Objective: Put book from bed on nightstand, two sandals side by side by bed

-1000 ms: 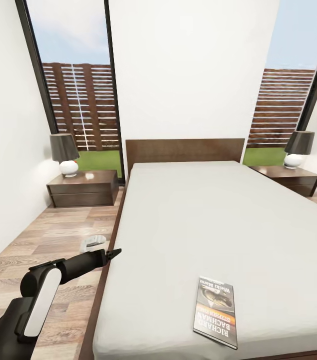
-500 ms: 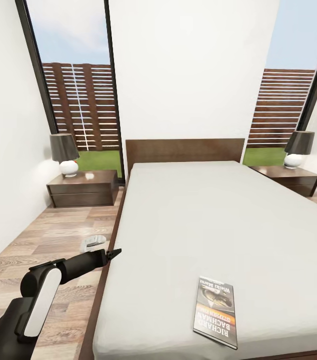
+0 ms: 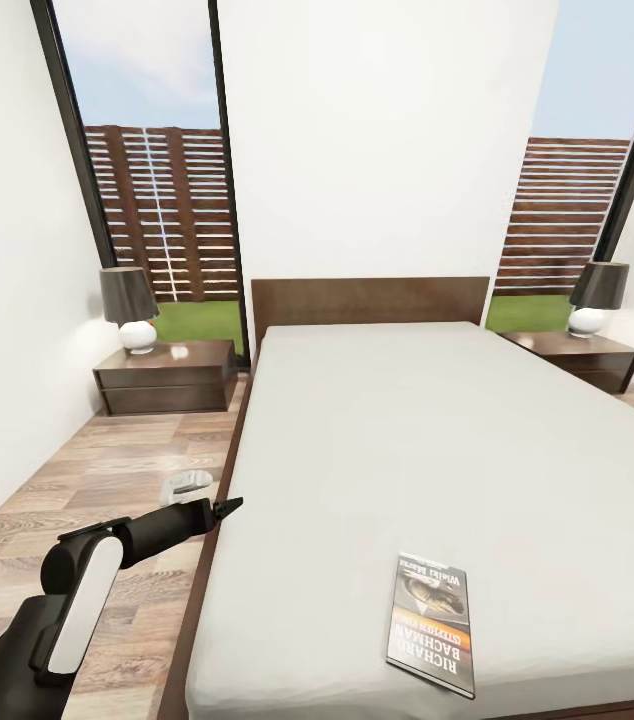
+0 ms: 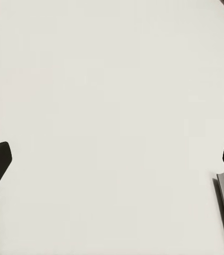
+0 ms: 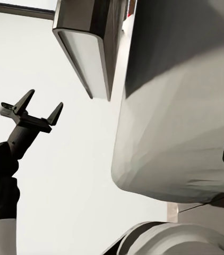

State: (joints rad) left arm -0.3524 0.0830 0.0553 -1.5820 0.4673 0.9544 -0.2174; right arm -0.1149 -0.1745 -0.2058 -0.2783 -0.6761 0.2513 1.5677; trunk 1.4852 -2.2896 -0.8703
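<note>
Home bedroom w/ large low white-mattress bed on dark wood frame (image 3: 437, 440), low dark-brown wooden nightstands (image 3: 165, 375) each side w/ dark-shaded white-base lamps (image 3: 129, 305), light wood-plank floor (image 3: 87, 480), tall dark-framed windows (image 3: 147, 160).

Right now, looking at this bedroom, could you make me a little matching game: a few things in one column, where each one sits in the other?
Things:
1. thin paperback book with an orange band
2. pale sandal
3. dark-shaded lamp with a white round base
4. black left gripper

Places:
A. on the wood-plank floor beside the bed
B. at the white mattress's near left edge
C. on the dark wooden nightstand
D. flat on the mattress, near its foot

Pairs: 1-D, 2-A, 3-C, 4-B
</note>
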